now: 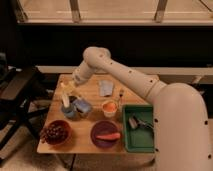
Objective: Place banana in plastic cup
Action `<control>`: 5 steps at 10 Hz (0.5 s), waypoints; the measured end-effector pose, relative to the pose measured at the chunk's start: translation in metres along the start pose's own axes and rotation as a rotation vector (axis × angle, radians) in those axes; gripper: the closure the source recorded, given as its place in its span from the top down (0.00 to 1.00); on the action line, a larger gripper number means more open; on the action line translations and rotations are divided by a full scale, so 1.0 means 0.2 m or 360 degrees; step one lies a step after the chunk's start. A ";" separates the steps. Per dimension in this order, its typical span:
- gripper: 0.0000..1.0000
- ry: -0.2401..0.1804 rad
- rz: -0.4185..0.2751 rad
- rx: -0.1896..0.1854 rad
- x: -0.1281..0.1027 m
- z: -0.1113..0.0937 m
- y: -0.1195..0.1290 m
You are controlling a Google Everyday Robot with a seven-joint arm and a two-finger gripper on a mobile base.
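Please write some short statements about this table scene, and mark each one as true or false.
1. The hand hangs over the plastic cup, on the picture's left part of the table. True.
2. The banana lies in the green tray. False: it stands upright just under the hand, with its lower end at the plastic cup.
3. The orange carrot-like piece lies in the purple bowl. True.
4. The grapes are in the green tray. False: they fill the red bowl at the table's front left corner.
5. The whitish cup stands between the light-blue block and the green tray. True.
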State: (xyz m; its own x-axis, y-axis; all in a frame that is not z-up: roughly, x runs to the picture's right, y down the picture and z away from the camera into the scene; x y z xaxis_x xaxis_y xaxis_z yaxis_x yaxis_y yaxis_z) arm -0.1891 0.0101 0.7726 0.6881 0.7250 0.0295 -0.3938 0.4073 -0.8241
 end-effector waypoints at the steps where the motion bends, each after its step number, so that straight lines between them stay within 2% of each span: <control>1: 0.00 0.0015 0.0011 -0.0024 0.01 0.06 0.05; 2: 0.00 0.0024 0.0040 -0.0038 0.03 0.11 0.09; 5: 0.00 0.0011 0.0145 -0.0032 0.11 0.18 0.07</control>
State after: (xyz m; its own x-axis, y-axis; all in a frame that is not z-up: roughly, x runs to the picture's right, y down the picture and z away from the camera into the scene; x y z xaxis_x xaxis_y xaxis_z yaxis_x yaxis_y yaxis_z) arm -0.2019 0.0519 0.7814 0.6543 0.7546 -0.0498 -0.4423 0.3285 -0.8345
